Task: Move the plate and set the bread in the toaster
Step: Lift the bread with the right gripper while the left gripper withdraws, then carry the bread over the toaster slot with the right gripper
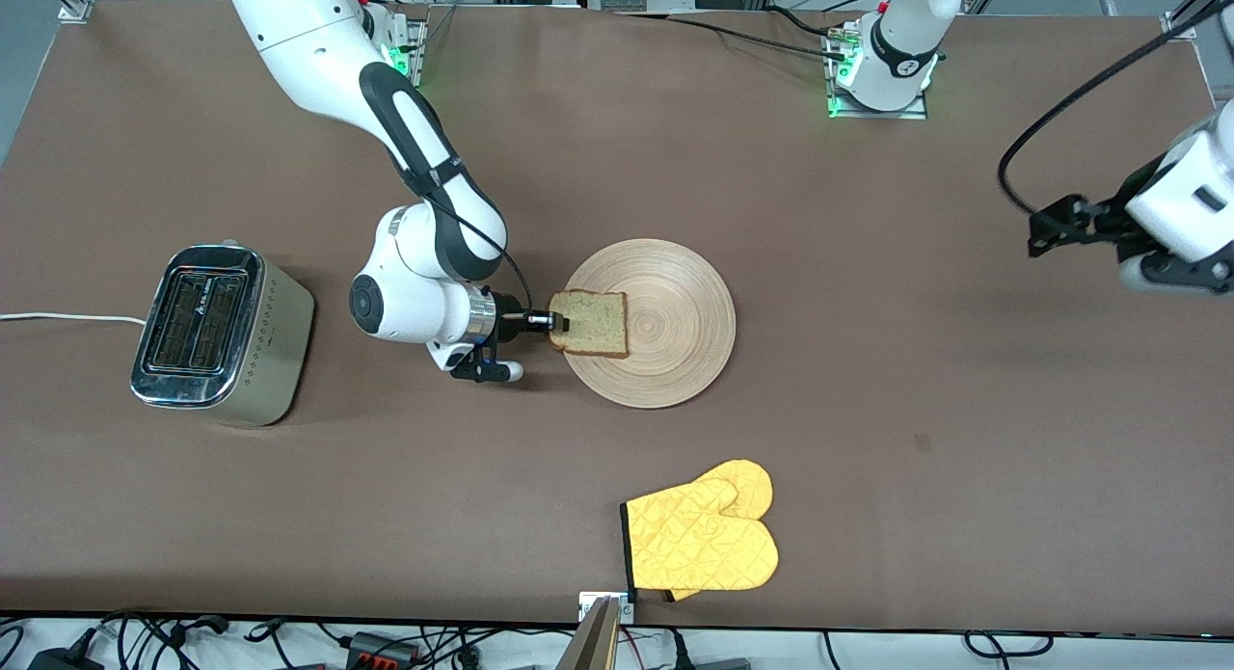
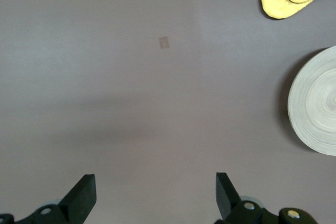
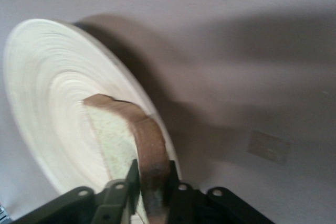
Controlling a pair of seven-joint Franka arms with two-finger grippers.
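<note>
A slice of bread [image 1: 592,322] with a dark crust lies on the round light-wood plate [image 1: 675,294] in the middle of the table. My right gripper [image 1: 552,321] reaches in sideways at the plate's rim on the toaster's side and is shut on the bread's crust edge [image 3: 152,156]. The plate's ringed surface [image 3: 47,93] fills the left half of the right wrist view. The chrome-topped toaster [image 1: 217,333] stands toward the right arm's end of the table, both slots showing. My left gripper [image 2: 156,192] hangs open over bare table at the left arm's end, with the plate's rim [image 2: 304,103] off to one side.
A yellow oven mitt [image 1: 704,540] lies near the table's front edge, nearer the front camera than the plate. The toaster's white cord [image 1: 58,317] runs off the table's end. A small patch [image 1: 923,442] marks the brown tabletop.
</note>
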